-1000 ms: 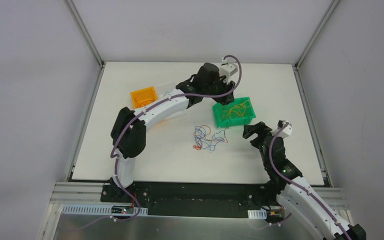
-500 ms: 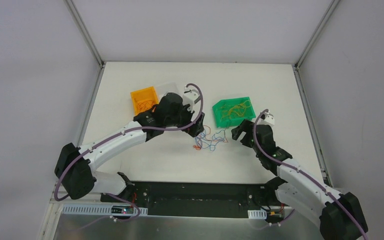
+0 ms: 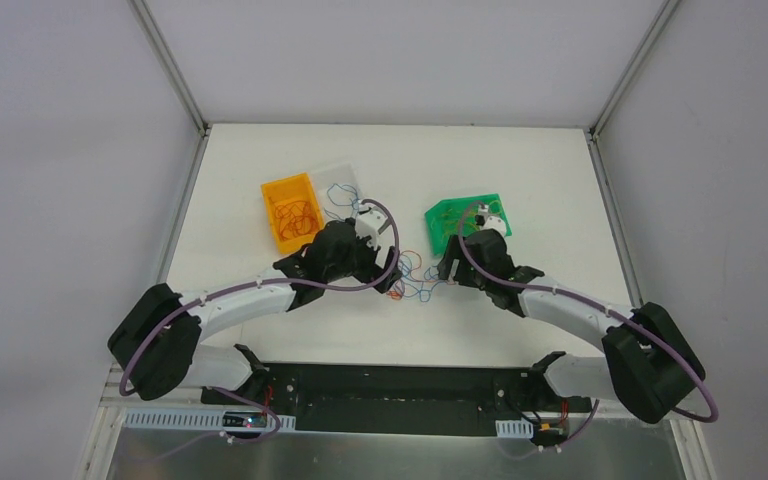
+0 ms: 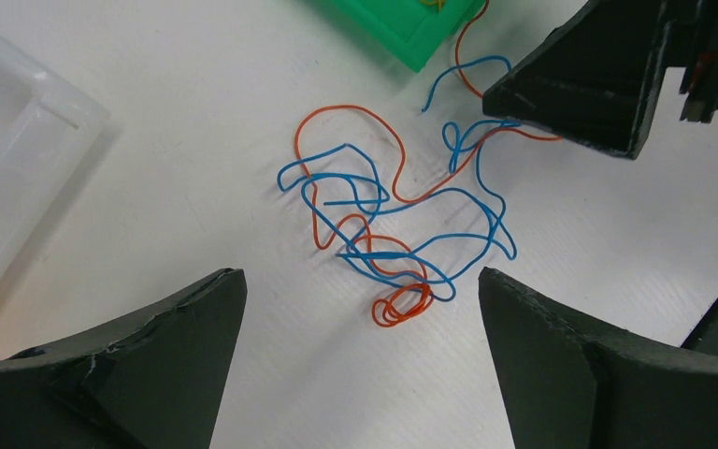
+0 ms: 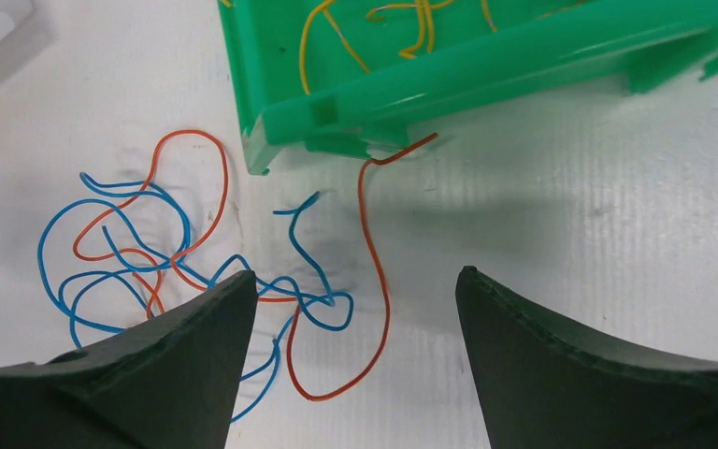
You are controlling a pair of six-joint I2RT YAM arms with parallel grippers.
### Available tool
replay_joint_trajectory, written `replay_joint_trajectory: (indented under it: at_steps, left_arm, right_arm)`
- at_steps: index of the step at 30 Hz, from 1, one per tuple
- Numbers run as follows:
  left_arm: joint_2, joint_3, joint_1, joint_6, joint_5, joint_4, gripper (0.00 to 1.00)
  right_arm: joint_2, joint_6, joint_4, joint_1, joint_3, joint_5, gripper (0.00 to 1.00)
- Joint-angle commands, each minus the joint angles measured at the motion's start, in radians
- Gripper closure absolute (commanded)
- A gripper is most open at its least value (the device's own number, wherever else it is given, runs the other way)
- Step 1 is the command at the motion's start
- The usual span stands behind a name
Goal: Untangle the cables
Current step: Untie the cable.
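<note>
Both my arms have swung in from further out and now sit low on either side of the cables (image 3: 415, 276). That tangle of blue and orange wire lies flat on the worktop (image 3: 560, 180), between the orange tray (image 3: 268, 200) and the green tray (image 3: 460, 203), a little nearer me. My left jaws stand wide apart over the thickest knot (image 4: 402, 304). My right jaws are apart too, holding nothing, over a loose orange strand (image 5: 374, 281) that runs to the green tray's foot. I judge the pulling-apart is about to begin.

We closed in on the cables (image 4: 393, 220).
Our left gripper (image 4: 360, 285) came back from the green bin (image 4: 388, 33); our right gripper (image 5: 355, 285) advanced opposite it.
</note>
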Motion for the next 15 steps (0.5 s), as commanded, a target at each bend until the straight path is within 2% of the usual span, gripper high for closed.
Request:
replay_joint_trajectory:
  at_steps: [1,6,15]
  left_arm:
    - [0.014,-0.007,0.001,-0.016,0.007,0.134,0.01]
    - [0.032,-0.013,0.002,-0.022,-0.005,0.162,0.01]
    - [0.031,-0.062,0.001,-0.021,-0.093,0.243,0.01]
  right_arm:
    - [0.042,-0.026,-0.016,0.018,0.053,0.008,0.23]
    - [0.08,-0.018,0.003,0.02,0.059,-0.022,0.34]
    - [0.083,-0.022,0.031,0.024,0.064,-0.031,0.44]
